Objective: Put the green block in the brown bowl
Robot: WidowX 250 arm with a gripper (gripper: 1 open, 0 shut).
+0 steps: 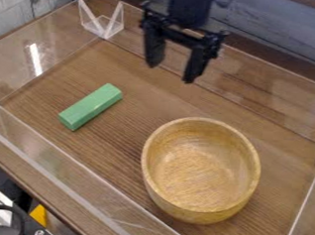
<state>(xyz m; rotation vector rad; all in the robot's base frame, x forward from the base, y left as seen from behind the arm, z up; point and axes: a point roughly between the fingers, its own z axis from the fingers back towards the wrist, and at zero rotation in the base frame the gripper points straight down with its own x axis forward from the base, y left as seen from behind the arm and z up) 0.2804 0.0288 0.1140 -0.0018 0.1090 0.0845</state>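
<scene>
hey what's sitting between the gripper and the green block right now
Nothing. In the camera view, only bare wooden tabletop lies between the open gripper and the green block; the brown bowl sits off to the side.
</scene>
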